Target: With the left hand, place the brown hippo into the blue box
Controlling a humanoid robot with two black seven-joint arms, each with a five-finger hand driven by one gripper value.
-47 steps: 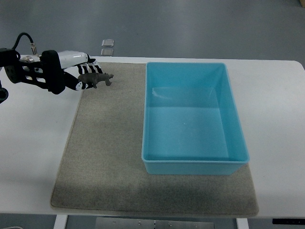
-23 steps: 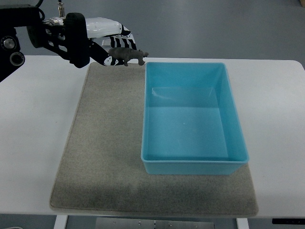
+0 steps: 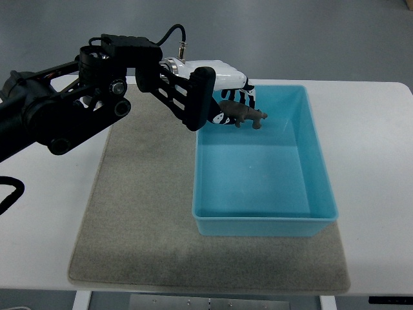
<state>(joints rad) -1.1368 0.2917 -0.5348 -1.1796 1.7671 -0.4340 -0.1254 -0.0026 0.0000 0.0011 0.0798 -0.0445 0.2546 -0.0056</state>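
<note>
My left hand [image 3: 233, 107] comes in from the left on a black arm and is shut on the brown hippo [image 3: 244, 115]. It holds the hippo in the air over the far left part of the blue box [image 3: 321, 173]. The hippo's head points right. The box sits on the right half of a grey mat [image 3: 139, 206]. The hand and wrist hide the box's far left corner. The inside of the box that shows holds nothing. The right arm is out of view.
The mat lies on a white table [image 3: 48, 219]. The black arm [image 3: 71, 116] spans the table's far left, above the mat's far edge. The table's front edge runs along the bottom of the picture.
My left hand has risen and moved right with the hippo, from the mat's far left edge, past the box's far left corner, to over the box.
</note>
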